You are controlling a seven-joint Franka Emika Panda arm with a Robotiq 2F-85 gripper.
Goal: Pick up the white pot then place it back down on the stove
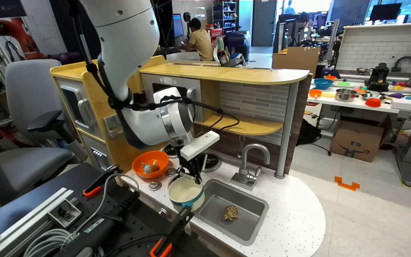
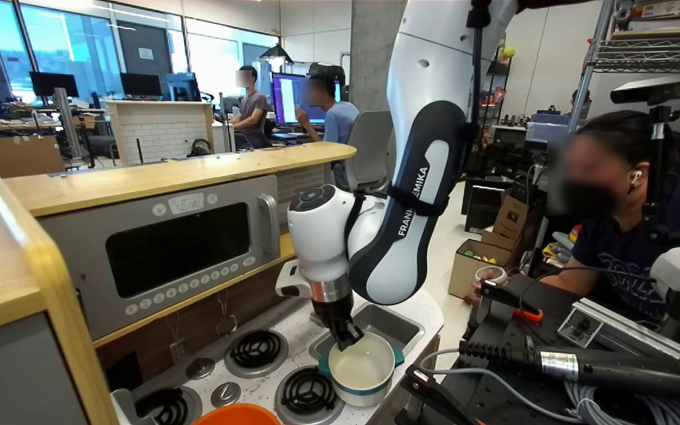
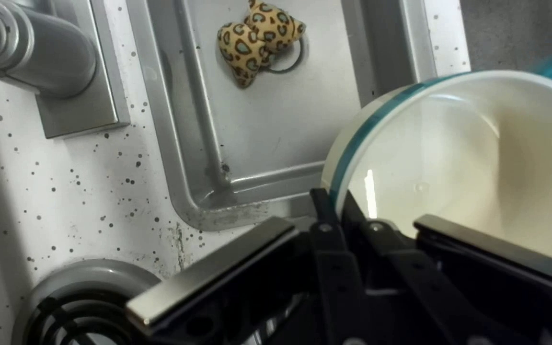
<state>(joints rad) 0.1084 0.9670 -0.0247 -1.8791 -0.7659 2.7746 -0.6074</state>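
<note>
The jaws have the white pot [image 2: 365, 369] clenched by its rim, its body jutting toward the front of the bench [image 1: 294, 210] (lifted or resting, I can't tell), close by the sink [image 1: 249, 216], with the front stove burner [image 2: 306, 391], likely the target, on its other side!

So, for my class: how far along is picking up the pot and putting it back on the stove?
Looks done: the gripper pinches the white pot by its rim. In hand: lifting; the pot looks raised, hiding part of the sink in the wrist view. Left: setting it on the stove and letting go; it isn't squarely over a burner.
</note>
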